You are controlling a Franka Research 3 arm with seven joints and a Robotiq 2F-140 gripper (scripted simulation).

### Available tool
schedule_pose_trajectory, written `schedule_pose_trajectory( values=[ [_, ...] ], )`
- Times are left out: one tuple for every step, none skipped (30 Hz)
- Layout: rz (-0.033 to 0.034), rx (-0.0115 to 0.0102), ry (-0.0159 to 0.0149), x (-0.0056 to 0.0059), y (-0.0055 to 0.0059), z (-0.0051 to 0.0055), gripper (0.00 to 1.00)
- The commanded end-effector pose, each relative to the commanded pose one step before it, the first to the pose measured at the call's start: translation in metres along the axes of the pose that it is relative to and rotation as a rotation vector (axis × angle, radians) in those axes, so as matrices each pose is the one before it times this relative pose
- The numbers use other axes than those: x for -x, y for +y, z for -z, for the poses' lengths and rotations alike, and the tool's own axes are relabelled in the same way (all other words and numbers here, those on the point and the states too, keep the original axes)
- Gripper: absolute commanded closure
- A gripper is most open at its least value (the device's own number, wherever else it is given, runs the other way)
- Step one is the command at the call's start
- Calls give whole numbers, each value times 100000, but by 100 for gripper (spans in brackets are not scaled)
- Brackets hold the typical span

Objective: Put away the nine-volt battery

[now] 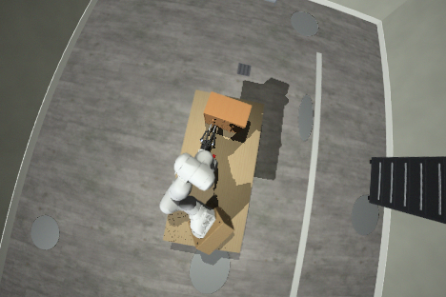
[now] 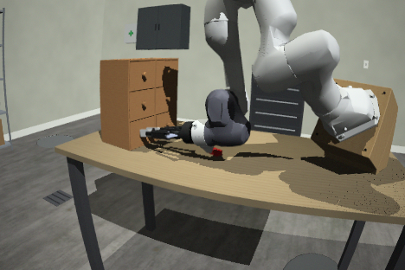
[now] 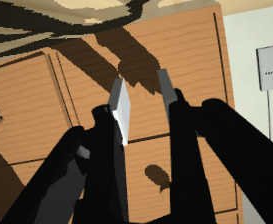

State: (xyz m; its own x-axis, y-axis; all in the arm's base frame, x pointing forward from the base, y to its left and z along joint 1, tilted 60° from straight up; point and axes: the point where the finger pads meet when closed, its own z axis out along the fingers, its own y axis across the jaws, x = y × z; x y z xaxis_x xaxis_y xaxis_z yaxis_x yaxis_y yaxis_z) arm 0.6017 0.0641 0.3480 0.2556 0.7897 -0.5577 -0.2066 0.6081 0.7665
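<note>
Drawer front of orange-brown wood (image 2: 139, 125) (image 3: 192, 55), bottom row, lies straight ahead of the black end effector (image 1: 214, 127) (image 2: 144, 131) (image 3: 143, 87), narrowly parted, empty.

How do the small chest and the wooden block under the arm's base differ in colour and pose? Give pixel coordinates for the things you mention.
The chest (image 1: 228, 108) (image 2: 115, 104) is orange-brown; the block (image 1: 220, 235) (image 2: 388, 125) is a paler tan. The chest stands upright, while the block is tilted. Both sit on the table, at opposite ends.
</note>
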Motion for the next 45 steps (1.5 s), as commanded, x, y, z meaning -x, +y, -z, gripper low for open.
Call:
schedule_pose_trajectory(
  values=[
    [1122,-159,688,-180,22,-40,80],
    [0,0,0,0,0,0,80],
    [0,0,0,0,0,0,80],
    [0,0,0,0,0,0,80],
    [0,0,0,0,0,0,80],
    [0,0,0,0,0,0,80],
    [0,0,0,0,0,0,80],
    [0,0,0,0,0,0,80],
    [0,0,0,0,0,0,80],
    [0,0,0,0,0,0,80],
    [0,0,0,0,0,0,80],
    [0,0,0,0,0,0,80],
    [0,0,0,0,0,0,80],
    [0,0,0,0,0,0,80],
    [0,0,0,0,0,0,80],
    [0,0,0,0,0,0,80],
    [0,0,0,0,0,0,80],
    [0,0,0,0,0,0,80],
    [0,0,0,0,0,0,80],
    [0,0,0,0,0,0,80],
    [0,0,0,0,0,0,92],
    [0,0,0,0,0,0,92],
    [0,0,0,0,0,0,92],
    [0,0,0,0,0,0,92],
    [0,0,0,0,0,0,92],
    [0,0,0,0,0,0,92],
    [0,0,0,0,0,0,92],
    [0,0,0,0,0,0,92],
    [0,0,0,0,0,0,92],
    [0,0,0,0,0,0,92],
    [0,0,0,0,0,0,92],
    [0,0,0,0,0,0,92],
    [0,0,0,0,0,0,92],
    [0,0,0,0,0,0,92],
    [0,0,0,0,0,0,92],
    [0,0,0,0,0,0,92],
    [0,0,0,0,0,0,92],
    [0,0,0,0,0,0,92],
    [0,0,0,0,0,0,92],
    [0,0,0,0,0,0,92],
    [0,0,0,0,0,0,92],
    [0,0,0,0,0,0,92],
    [0,0,0,0,0,0,92],
    [0,0,0,0,0,1,92],
    [0,0,0,0,0,2,92]
  ],
)
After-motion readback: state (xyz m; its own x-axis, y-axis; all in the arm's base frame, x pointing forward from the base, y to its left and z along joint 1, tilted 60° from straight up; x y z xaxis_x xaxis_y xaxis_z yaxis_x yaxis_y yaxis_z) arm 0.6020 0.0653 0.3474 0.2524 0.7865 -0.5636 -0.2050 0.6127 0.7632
